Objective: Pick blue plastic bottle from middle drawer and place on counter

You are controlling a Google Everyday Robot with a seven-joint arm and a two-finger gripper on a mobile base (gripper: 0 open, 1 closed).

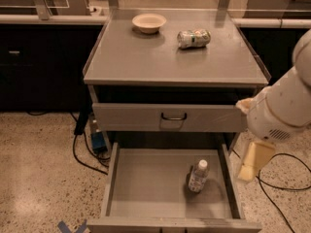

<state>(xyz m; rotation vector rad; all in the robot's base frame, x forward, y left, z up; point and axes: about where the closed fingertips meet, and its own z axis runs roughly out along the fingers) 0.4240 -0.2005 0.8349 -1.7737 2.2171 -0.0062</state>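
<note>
The blue plastic bottle (198, 175), clear with a white cap and pale label, sits in the right half of the open middle drawer (146, 188), cap pointing up. The counter (146, 57) is the grey cabinet top above it. My white arm comes in from the right edge. My gripper (254, 161), cream-coloured, hangs just outside the drawer's right wall, right of the bottle and apart from it.
A silver-and-green can (193, 38) lies on its side on the counter, and a cream bowl (149, 22) stands behind it. A shut drawer front with a black handle (173, 116) is above the open drawer. Cables (82, 154) run over the floor on both sides.
</note>
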